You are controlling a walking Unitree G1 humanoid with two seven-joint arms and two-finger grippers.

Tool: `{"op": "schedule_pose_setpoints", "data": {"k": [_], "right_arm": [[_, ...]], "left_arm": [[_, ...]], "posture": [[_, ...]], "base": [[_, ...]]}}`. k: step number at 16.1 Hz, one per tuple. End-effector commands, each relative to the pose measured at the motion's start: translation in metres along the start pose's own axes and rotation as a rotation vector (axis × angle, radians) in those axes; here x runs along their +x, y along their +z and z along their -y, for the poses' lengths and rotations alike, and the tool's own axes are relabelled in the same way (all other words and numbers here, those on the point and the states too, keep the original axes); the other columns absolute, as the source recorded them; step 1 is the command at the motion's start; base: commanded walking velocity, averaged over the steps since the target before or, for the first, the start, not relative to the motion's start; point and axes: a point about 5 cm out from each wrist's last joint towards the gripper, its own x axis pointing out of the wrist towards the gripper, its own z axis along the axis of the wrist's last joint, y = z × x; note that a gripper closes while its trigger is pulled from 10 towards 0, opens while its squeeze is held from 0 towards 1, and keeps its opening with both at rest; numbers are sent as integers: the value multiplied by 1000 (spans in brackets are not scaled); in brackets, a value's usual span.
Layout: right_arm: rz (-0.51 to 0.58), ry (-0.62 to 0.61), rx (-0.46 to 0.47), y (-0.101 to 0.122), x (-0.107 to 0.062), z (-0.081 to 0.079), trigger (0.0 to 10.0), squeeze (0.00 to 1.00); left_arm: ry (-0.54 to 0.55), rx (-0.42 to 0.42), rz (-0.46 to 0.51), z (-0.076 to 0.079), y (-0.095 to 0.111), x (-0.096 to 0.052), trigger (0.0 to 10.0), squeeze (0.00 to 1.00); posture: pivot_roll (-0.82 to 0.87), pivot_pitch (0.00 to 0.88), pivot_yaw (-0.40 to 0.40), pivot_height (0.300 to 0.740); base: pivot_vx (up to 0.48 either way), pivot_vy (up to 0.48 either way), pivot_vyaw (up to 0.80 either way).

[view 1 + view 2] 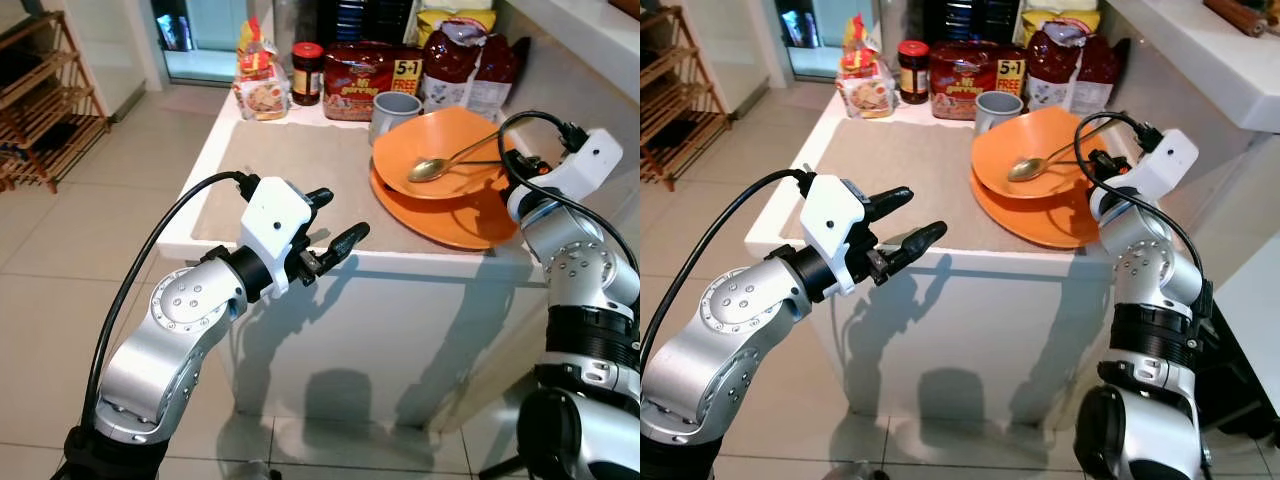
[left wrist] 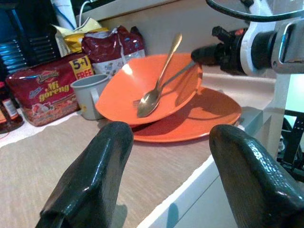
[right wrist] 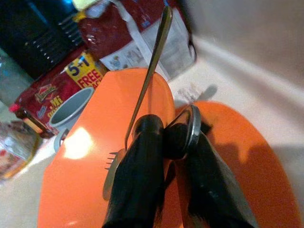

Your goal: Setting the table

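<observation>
Tiled kitchen: the right gripper (image 3: 166, 142) pinches the bowl's rim; lift straight, slowly. Left gripper (image 1: 335, 220) spread.

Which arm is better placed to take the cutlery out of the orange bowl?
The right: its pincer is already at the fork handle over the orange bowl. The left pincer is open off the counter edge.

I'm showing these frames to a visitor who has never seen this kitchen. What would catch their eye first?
The bright orange bowl, tilted on an orange plate at the counter's right edge, with a gold spoon lying in it. The right gripper is shut on the bowl's rim, while the left gripper hovers open before the counter's front edge.
</observation>
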Motion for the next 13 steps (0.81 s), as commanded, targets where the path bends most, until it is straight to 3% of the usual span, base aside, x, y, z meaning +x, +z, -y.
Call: {"op": "schedule_pose_setpoints", "data": {"k": [1,5,6,7,8,9,11,12,13], "right_arm": [[-31,-84,-123,-7,-2,17,0,0],[-87,-111,-48,-17,-1,22,0,0],[-121,-124,58,-23,-2,26,5098,0],[-135,-125,114,-25,-2,26,8941,0],[-175,-118,273,-30,-2,26,10000,0],[-175,-118,273,-30,-2,26,10000,0],[-214,-100,428,-35,-2,23,10000,0],[-257,-71,568,-39,-2,18,10000,0],[-268,-63,604,-40,-1,16,10000,0]], "left_arm": [[-29,6,-5,2,1,3,10000,0],[-46,9,-12,4,0,3,10000,0],[-51,13,-17,4,0,3,10000,0],[-53,15,-20,4,-1,3,10000,0],[-57,17,-23,5,-1,2,10000,0],[-57,17,-23,5,-1,2,10000,0],[-62,22,-28,5,-2,2,10000,0],[-70,27,-31,6,-1,2,10000,0],[-72,28,-32,6,-1,2,10000,0]], "posture": [[84,0,-11,740],[83,0,-7,740],[85,0,-7,740],[85,0,-7,740],[89,0,-7,740],[89,0,-7,740],[89,0,-5,740],[88,0,-4,740],[88,0,-4,740]], "base": [[0,0,0],[0,0,0],[0,0,0],[0,0,0],[0,0,0],[0,0,0],[0,0,0],[0,0,0],[0,0,0]]}}
